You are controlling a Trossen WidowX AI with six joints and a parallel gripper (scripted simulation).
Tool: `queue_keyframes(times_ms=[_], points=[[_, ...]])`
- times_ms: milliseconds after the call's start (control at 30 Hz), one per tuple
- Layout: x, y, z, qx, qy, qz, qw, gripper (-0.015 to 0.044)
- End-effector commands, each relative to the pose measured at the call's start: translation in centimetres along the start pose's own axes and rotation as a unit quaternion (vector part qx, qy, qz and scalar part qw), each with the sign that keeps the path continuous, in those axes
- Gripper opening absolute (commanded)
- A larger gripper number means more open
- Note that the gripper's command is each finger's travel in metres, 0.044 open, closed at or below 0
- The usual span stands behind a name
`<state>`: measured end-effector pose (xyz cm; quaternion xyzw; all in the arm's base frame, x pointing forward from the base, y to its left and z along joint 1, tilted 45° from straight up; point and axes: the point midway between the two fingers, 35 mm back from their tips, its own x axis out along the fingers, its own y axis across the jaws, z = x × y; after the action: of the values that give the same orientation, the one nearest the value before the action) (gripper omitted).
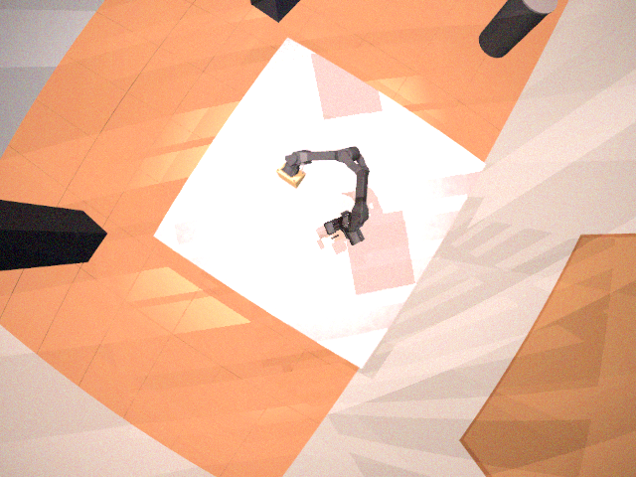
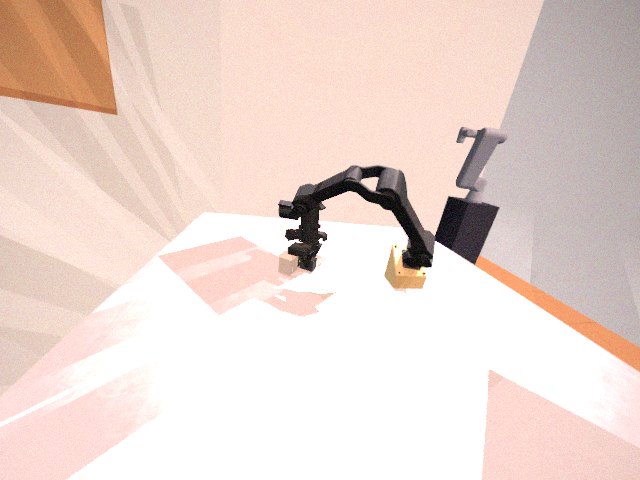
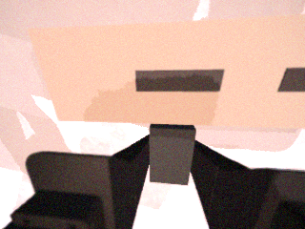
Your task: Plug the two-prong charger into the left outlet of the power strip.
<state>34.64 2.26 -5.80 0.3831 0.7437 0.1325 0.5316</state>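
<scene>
A dark grey charger [image 3: 172,155] is pinched between the black fingers of my gripper [image 3: 168,139] [image 2: 308,263] in the wrist view. Its prongs do not show there. The peach power strip [image 3: 110,52] [image 2: 287,263] spans the upper part of the wrist view. One dark outlet [image 3: 179,80] shows whole, above and slightly right of the charger. A second dark outlet [image 3: 294,80] is cut off by the right edge. The charger's far end appears just below the strip's near edge; whether they touch I cannot tell. In the exterior view the gripper points down beside the strip.
The arm's yellow base block [image 1: 291,176] [image 2: 408,279] stands on the white table [image 1: 231,205] [image 2: 310,372]. Pink patches of light and shade lie across the table. A grey arm [image 2: 478,157] on a dark pedestal [image 2: 467,227] stands beyond the table.
</scene>
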Motion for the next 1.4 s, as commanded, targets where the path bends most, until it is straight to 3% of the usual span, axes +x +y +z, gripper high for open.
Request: queue_keyframes(times_ms=[0, 1367], points=[[-0.12, 0.16, 0.60, -0.005, -0.007, 0.002, 1.000, 0.0000], [-0.09, 0.20, 1.38, -0.005, -0.007, 0.002, 1.000, 0.0000]])
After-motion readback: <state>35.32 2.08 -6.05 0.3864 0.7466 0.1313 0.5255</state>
